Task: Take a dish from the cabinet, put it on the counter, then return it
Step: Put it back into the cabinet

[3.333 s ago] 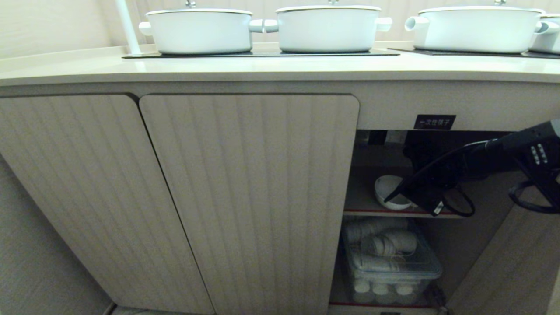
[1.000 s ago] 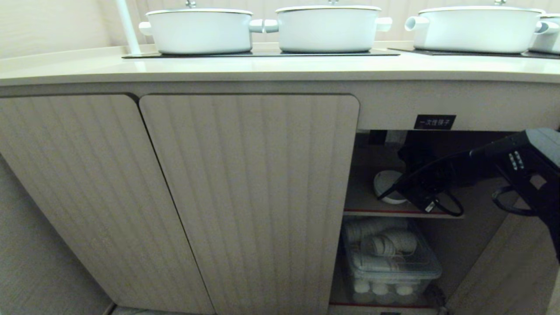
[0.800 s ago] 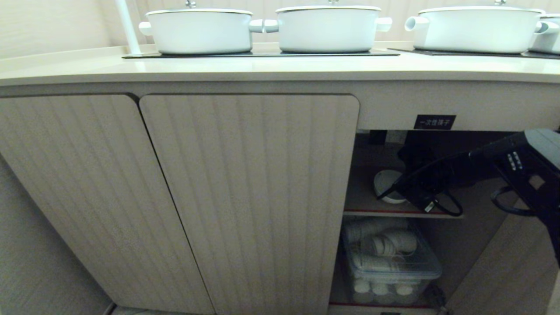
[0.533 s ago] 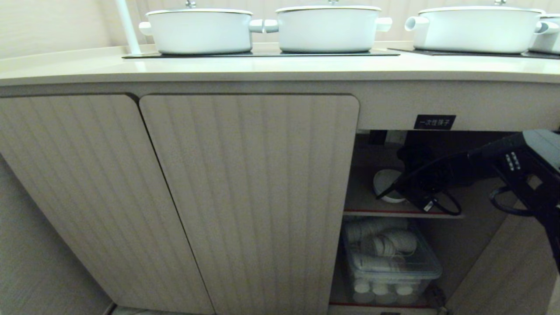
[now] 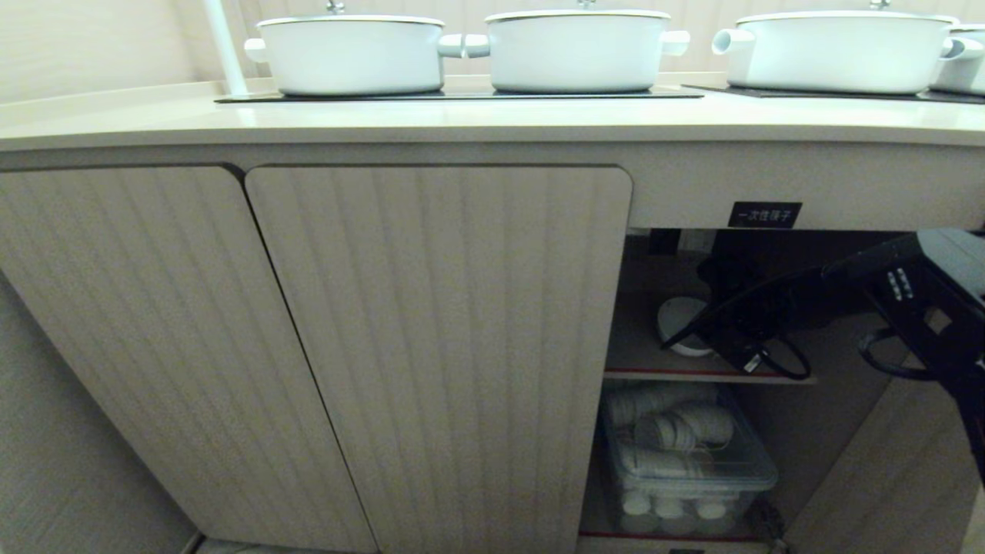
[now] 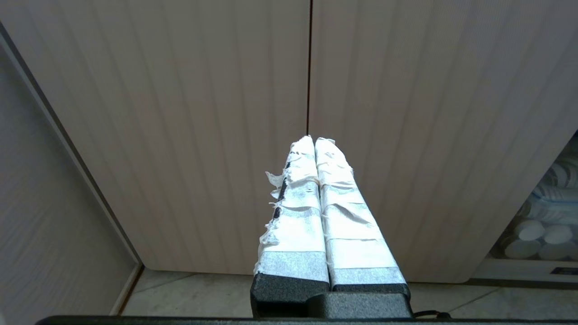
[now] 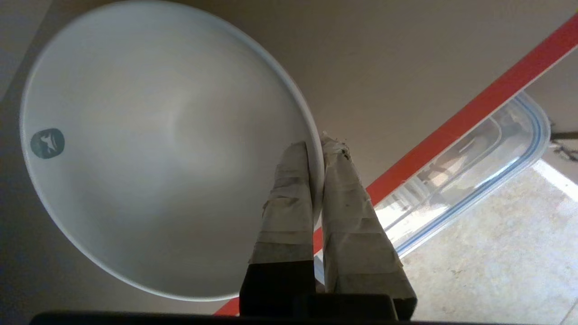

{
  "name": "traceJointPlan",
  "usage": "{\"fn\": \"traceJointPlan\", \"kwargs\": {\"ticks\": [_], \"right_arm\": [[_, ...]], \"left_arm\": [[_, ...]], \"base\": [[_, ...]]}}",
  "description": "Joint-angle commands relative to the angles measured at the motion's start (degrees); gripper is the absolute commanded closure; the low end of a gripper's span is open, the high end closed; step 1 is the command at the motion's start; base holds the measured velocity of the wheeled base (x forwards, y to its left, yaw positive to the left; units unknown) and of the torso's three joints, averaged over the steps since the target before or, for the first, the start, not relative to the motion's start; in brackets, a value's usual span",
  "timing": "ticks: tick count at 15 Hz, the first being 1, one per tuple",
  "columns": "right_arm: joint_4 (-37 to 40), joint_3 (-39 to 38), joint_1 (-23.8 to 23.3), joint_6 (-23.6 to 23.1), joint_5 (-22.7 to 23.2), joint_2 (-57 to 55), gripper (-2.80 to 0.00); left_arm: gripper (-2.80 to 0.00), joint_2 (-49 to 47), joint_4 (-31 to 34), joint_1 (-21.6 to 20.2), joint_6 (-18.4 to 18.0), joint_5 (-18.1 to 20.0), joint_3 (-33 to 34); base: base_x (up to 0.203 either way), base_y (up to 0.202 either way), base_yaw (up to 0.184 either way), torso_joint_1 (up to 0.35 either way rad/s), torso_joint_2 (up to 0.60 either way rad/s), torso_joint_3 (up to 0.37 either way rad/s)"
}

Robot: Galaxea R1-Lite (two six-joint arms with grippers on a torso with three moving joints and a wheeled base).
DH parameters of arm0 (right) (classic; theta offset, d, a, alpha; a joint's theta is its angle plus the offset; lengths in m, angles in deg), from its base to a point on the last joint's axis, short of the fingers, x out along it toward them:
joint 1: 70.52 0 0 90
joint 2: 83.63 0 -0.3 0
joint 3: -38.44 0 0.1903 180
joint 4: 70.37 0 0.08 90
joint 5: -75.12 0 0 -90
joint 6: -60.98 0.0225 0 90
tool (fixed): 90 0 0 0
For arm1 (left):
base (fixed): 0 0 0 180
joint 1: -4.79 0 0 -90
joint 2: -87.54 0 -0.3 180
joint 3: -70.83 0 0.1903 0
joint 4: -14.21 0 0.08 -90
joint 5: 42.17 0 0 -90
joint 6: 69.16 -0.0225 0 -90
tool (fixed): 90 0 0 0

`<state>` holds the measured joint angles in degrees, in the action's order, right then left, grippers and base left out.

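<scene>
The dish, a small white bowl, is tilted just above the inner shelf of the open cabinet under the black label. I cannot tell whether it touches the shelf. My right gripper is inside the cabinet and shut on the bowl's rim, one taped finger inside the bowl and one outside. In the left wrist view my left gripper is shut and empty, parked low in front of the closed doors. The counter runs above.
Several white lidded pots stand on black glass panels on the counter. A clear plastic box of white cups fills the lower shelf. The open door hangs at the right. Two fluted doors are closed at the left.
Over the last three seconds my right arm has carried the bowl slightly deeper into the cabinet. In the last second it has hardly moved.
</scene>
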<state>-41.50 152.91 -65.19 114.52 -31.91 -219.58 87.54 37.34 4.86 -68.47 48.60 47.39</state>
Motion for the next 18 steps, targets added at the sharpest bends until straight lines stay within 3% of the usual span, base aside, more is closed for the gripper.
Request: {"fn": "traceJointPlan", "kwargs": {"ticks": [1, 18], "right_arm": [[0.11, 0.13, 0.04, 0.43, -0.11, -0.11, 0.0], [0.76, 2.5, 0.04, 3.15, -0.05, -0.02, 0.0]], "left_arm": [[0.0, 0.0, -0.02, 0.01, 0.01, 0.02, -0.01], [0.0, 0.0, -0.02, -0.07, 0.01, 0.02, 0.07]], "base": [[0.0, 0.0, 0.0, 0.0, 0.0, 0.0], [0.0, 0.0, 0.0, 0.0, 0.0, 0.0]]}}
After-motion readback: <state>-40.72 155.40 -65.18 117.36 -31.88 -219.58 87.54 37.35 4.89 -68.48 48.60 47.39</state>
